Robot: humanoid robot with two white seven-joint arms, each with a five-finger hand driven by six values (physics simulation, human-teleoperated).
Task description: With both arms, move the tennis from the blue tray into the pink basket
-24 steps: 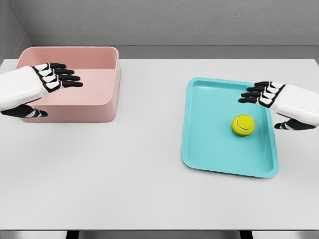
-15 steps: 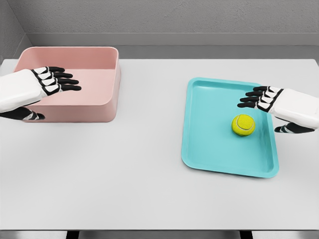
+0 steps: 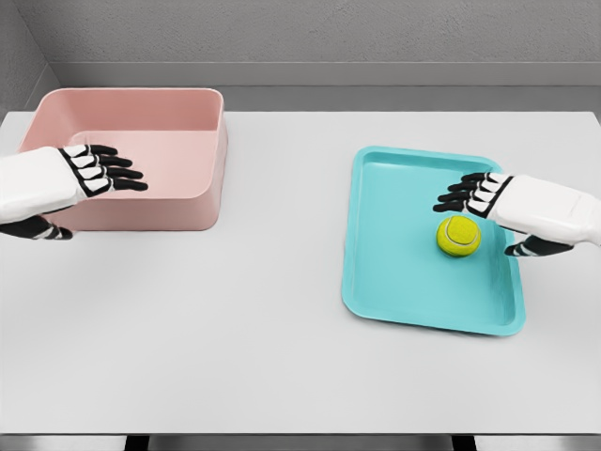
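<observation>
**Ball loose on tray, my right hand just over it — risk of knocking it away**

Tennis ball (image 3: 458,235) sits free in the blue tray (image 3: 394,272), right-of-centre, nearer the tray's right rim. My right hand (image 3: 502,207) hangs just above and behind it, fingers (image 3: 460,194) stretched out flat, holding nothing; thumb sticks out low on the right side of the ball, near it, can't tell if touching. My left hand (image 3: 70,172) is over the near left part of the pink basket (image 3: 188,122), fingers also extended and empty, well apart from the ball.

What could go wrong, as I judge it:

- Ball is round and the tray floor looks slick. If my fingertips come down off-centre, it rolls w/o being caught, prob. toward the tray's left or near rim. Rim is low; a hard nudge could send it over onto the table (image 3: 282,357).
- Thumb and fingers aren't wrapped around the ball yet. Closing too early = pinch on the top only, ball squirts out.
- Pushing down on the tray edge could tip or slide the tray, moving the ball w/ it.
- Task wants both arms. The hands are far apart, so some handover or shared carry across the table is needed; a bad transfer mid-way drops the ball short of the basket.
- Left hand is parked over the basket opening, so it may block the drop.
</observation>
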